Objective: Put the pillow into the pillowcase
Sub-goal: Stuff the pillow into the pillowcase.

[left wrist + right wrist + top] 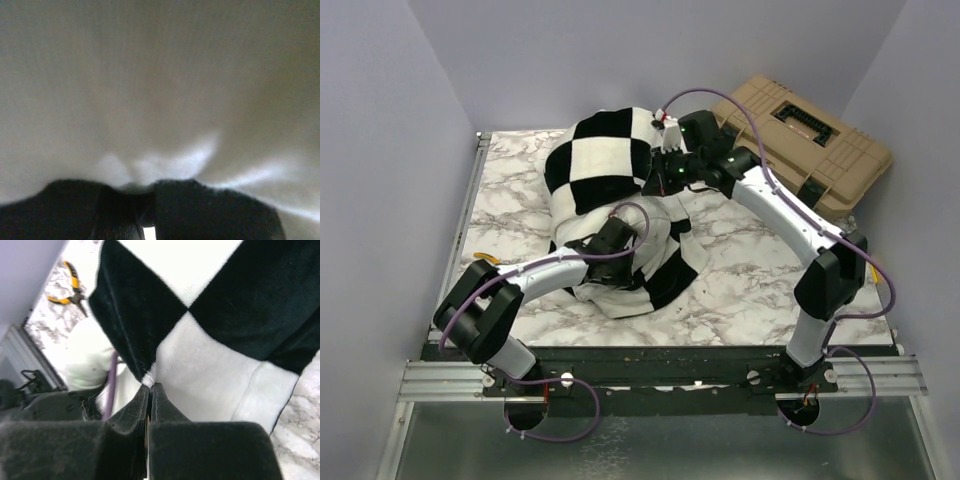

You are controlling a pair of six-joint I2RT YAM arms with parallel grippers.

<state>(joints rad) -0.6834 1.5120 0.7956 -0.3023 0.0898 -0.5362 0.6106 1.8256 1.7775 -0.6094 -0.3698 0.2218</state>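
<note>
Right end effector [150, 385] is pinched shut on a pillowcase [225, 315] fold. Left end effector [137, 187] is clamped on the pillow [160, 75], which lies mostly sheathed on the table [740, 290]. Recommend drawing the fabric over the exposed end while bracing the pillow.

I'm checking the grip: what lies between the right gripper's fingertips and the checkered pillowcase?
Nothing. The right wrist view shows the right gripper shut directly on a pinch of the pillowcase, with no gap.

The heaped pillowcase [605, 170] fills the middle of my bench [750, 290], a tan case [810, 140] blocks far right, near right lies bare.
</note>
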